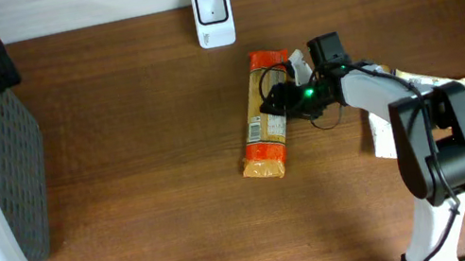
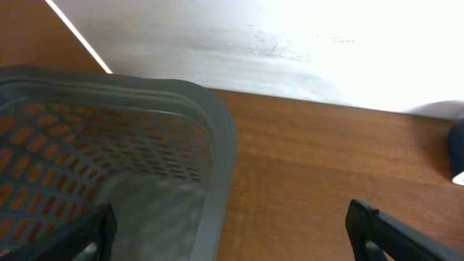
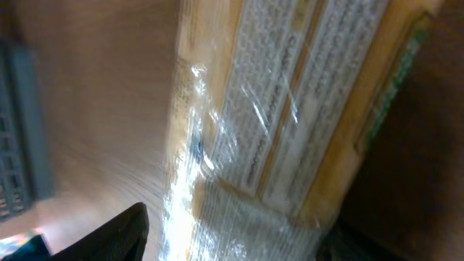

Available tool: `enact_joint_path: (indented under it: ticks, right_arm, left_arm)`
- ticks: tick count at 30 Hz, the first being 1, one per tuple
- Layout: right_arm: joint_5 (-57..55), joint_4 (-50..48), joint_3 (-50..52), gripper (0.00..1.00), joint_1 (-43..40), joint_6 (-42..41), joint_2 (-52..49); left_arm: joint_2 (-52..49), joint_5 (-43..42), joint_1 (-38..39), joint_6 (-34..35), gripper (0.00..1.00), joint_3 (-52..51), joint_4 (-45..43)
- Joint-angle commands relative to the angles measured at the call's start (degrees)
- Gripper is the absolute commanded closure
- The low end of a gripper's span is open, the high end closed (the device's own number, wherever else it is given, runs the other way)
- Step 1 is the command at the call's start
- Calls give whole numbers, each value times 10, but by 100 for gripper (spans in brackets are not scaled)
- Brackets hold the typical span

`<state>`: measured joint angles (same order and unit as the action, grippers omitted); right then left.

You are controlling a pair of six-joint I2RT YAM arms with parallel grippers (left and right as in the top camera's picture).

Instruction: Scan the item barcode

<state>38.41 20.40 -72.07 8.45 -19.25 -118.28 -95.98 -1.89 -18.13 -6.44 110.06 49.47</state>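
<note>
Packet [image 1: 263, 115], long and clear-wrapped with orange ends, lies flat near the middle of the brown table [image 1: 143, 165], a white label facing up, with the white scanner [image 1: 213, 17] standing apart from it at the far edge. Right end effector [image 1: 282, 99] sits at the packet's right side, a finger on either flank in the wrist view; whether it is clamped I cannot tell. Left end effector [image 2: 232, 217] hangs with fingers spread wide apart above the rim of a grey mesh basket [image 2: 109, 145], holding nothing
</note>
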Motion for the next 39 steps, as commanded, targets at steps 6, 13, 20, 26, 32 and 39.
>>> enact_joint_path:
  ticks: [6,13,20,26,32,39]
  right_arm:
    - [-74,-60,11,91,41,-128,-97]
    - [-156,268,-176,96,68,-19,-28]
    - [-381,446,-301,95,258,3,-50]
    - [-280,411,-300,69,279,76,-104]
    - [-236,419,-317,64,268,115,-102]
    - [-159,433,-341,23,219,235,-112]
  left_arm:
    - [9,-2,0,-8,1,7,-3]
    - [9,-2,0,-8,1,7,-3]
    - [9,-2,0,-8,1,7,-3]
    - [9,-2,0,-8,1,7,-3]
    - [9,-2,0,-7,1,7,-3]
    - [9,-2,0,-8,1,7,-3]
